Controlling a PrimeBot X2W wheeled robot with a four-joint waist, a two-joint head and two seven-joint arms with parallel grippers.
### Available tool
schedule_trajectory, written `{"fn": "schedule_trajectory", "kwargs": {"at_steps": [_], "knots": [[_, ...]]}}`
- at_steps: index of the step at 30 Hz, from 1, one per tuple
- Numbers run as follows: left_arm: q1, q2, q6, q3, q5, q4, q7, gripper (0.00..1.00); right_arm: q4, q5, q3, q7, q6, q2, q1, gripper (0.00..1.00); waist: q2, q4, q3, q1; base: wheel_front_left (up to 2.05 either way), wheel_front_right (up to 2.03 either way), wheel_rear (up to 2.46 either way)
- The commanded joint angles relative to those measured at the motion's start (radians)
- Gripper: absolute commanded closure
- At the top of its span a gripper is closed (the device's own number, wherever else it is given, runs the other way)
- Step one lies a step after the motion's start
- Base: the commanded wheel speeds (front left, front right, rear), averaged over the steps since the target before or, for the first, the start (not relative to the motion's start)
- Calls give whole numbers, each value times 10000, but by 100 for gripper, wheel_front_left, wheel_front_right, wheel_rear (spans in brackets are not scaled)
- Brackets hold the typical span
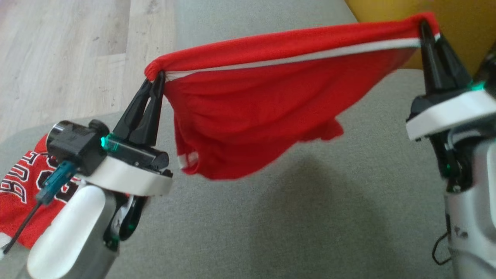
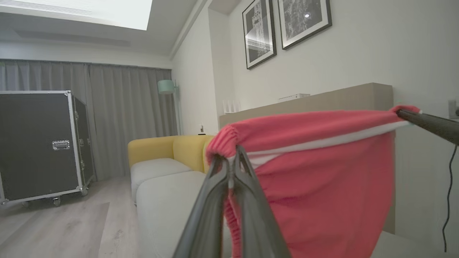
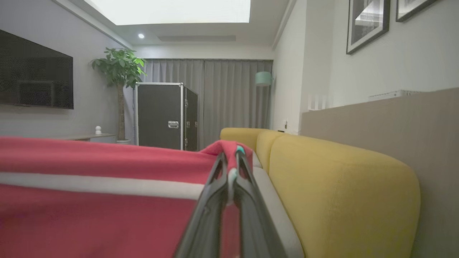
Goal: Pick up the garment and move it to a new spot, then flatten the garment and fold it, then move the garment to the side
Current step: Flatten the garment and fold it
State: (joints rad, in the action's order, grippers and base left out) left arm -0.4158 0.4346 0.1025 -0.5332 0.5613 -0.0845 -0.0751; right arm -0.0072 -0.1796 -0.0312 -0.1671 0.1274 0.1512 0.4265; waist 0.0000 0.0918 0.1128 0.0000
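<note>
Garment point(image 1: 248, 116) above grey sofa seat point(image 1: 310, 217)

left claw point(image 1: 157, 76) clamped, right claw point(image 1: 429, 31) clamped

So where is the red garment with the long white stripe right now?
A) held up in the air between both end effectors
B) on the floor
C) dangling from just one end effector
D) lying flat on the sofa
A: the left end effector and the right end effector each pinch one end of the red garment, so it hangs stretched between them above the grey cushion.
</note>
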Motion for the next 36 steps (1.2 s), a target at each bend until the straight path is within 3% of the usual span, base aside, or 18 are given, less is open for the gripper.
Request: {"fn": "schedule_trajectory", "kwargs": {"at_steps": [1, 7, 12, 15, 19, 25, 30, 36], "knots": [[-406, 414, 145, 679, 133, -530, 139, 100, -599, -65, 52, -189, 33, -83, 219, 100, 0, -3, -69, 0, 0, 0, 0], [-675, 707, 171, 637, 128, -858, 804, 100, -1034, 16, 305, -974, 33, -235, 285, 100, 0, 9, -549, 0, 0, 0, 0], [-1708, 626, -306, 484, 277, 23, 1277, 100, -220, -28, 108, -1357, 33, -152, 1043, 100, 0, -16, -1148, 0, 0, 0, 0], [-2951, 664, -635, 290, -236, 911, 1387, 100, 714, -59, -50, -1351, 33, 32, 2216, 100, 0, 28, -2049, 0, 0, 0, 0], [-5270, 221, -1363, 157, -559, 2948, 1169, 100, 3031, 425, -501, -516, 33, 394, 4843, 100, 0, 16, -3704, 0, 0, 0, 0], [-8106, -403, -1901, 132, -1026, 5536, -38, 100, 5752, 1310, -28, 1555, 33, 220, 7730, 100, 0, -12, -4828, 0, 0, 0, 0], [-8970, -997, -2178, -352, -1203, 7052, -1152, 100, 7786, 2181, 417, 2546, 33, 83, 8398, 100, 0, -54, -5119, 0, 0, 0, 0], [-8361, -1421, -2317, -1476, -1202, 8165, -1680, 100, 9873, 2360, 505, 2691, 33, 20, 7886, 100, 0, -83, -5105, 0, 0, 0, 0]]}}
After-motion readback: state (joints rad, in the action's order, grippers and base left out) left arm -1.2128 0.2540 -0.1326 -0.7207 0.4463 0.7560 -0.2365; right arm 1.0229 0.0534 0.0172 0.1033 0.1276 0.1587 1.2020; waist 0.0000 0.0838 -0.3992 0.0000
